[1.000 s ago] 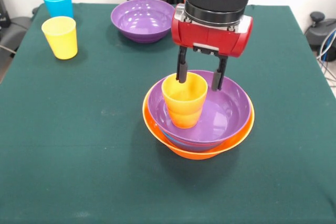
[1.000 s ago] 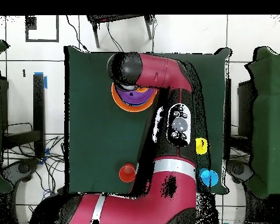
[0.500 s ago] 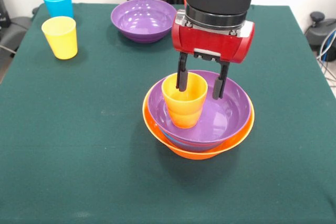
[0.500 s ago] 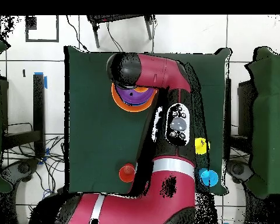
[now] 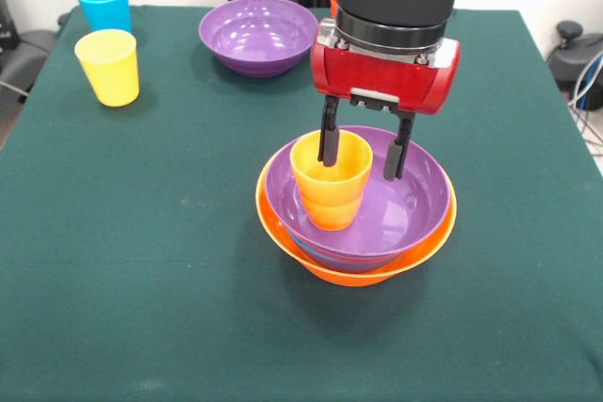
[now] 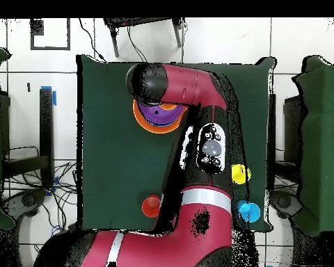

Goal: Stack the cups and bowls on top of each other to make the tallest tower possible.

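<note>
While my fingers point(image 5: 361, 151) hang wide open, one is above the orange cup point(image 5: 331, 180), which stands in the purple bowl point(image 5: 405, 197).

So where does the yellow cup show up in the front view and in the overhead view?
Front view: the yellow cup stands upright near the upper left of the table, just in front of the light blue cup.
Overhead view: the yellow cup is at the right, beside the arm, with the light blue cup just below it.
Shared landmark: the light blue cup next to it.
</note>
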You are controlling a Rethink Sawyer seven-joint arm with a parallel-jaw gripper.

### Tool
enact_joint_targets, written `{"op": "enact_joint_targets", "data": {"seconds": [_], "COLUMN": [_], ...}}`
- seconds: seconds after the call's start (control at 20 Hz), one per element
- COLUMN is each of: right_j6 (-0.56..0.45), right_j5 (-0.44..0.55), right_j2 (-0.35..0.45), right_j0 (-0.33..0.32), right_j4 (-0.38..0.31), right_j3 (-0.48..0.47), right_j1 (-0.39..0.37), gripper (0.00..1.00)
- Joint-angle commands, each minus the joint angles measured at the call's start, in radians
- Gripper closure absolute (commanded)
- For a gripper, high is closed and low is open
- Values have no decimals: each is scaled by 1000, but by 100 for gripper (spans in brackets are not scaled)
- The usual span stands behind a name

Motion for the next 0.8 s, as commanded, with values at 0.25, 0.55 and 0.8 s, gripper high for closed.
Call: {"op": "enact_joint_targets", "data": {"seconds": [0.25, 0.55, 0.8], "right_j6": [34, 34, 46], "right_j5": [-45, -77, -90], "right_j2": [84, 95, 91], "right_j0": [-5, -10, -4], "right_j4": [-32, -29, -28], "right_j3": [102, 117, 116], "right_j1": [51, 49, 50], "gripper": [0, 0, 0]}}
